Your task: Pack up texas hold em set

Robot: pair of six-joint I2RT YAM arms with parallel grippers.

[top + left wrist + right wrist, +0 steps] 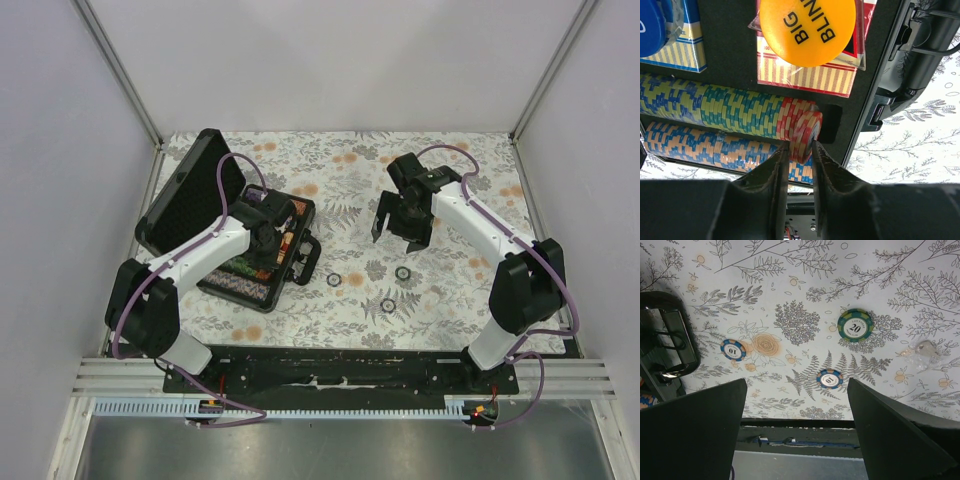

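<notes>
Lying open at nine o'clock on the floral tablecloth (450,290), the black hard-shelled briefcase (185,195) props its lid back so that its foam-lined tray can be reached from above. The left gripper (800,149) reaches into that tray, its fingers nearly together and pinching a red chip (806,131) by its ridged edge. The chip sits at the three o'clock end of a striped row, likely to be seated in the slot. The right gripper (797,385) hangs spread wide and empty at two o'clock. A red card deck (810,80) carries a glossy yellow blind button (807,30). Three loose chips (855,325), flat striped discs, wait at six o'clock.
</notes>
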